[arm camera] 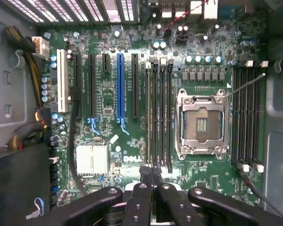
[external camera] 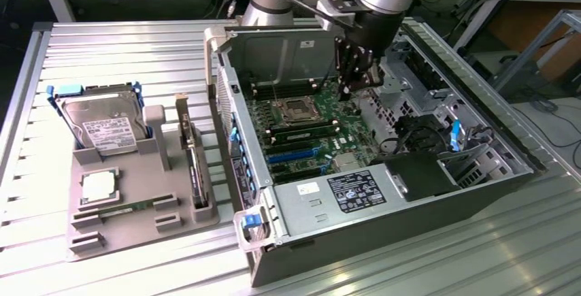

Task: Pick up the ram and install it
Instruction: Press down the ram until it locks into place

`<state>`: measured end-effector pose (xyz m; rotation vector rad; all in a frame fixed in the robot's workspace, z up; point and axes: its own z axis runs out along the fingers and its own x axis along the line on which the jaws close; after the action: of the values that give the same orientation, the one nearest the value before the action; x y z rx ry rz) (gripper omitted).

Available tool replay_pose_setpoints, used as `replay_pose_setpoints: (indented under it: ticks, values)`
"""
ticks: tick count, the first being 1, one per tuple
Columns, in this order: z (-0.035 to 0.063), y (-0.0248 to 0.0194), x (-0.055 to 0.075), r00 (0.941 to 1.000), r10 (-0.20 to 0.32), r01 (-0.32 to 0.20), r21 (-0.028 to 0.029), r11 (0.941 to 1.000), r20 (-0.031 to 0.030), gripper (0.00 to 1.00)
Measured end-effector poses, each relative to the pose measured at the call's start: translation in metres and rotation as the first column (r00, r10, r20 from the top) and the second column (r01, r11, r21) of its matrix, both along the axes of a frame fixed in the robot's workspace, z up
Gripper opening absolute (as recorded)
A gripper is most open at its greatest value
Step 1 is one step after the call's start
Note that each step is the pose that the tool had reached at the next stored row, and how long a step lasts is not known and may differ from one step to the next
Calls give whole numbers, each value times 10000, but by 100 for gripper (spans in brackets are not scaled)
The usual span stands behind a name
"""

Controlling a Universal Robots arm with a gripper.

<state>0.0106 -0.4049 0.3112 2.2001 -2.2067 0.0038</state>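
Observation:
Inside the open computer case (external camera: 472, 139), my gripper (external camera: 347, 94) hangs above the green motherboard (external camera: 350, 139), close to the CPU socket (external camera: 296, 109). In the wrist view the gripper (arm camera: 150, 173) has its two fingertips pressed together, and I see nothing between them. It sits over the end of the dark memory slots (arm camera: 159, 117) beside the socket (arm camera: 201, 123). One ram stick (external camera: 304, 132) stands in a slot on the board, below and apart from the gripper. A second thin green stick (external camera: 122, 209) lies in the grey tray (external camera: 181, 221).
On the tray stand a hard drive (external camera: 102, 122) in a blue frame, a CPU (external camera: 98, 186) and a dark expansion card (external camera: 192, 163) on edge. Cables and drive cages (external camera: 426, 133) crowd the case on the exterior view's right. A second bank of slots (arm camera: 246, 117) flanks the socket.

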Motion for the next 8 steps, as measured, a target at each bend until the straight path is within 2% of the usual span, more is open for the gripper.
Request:
replay_pose_setpoints:
  ticks: [8]
  values:
    - [2, -1, -1, 10000, -1, 1, 2, 10000, -2, 11]
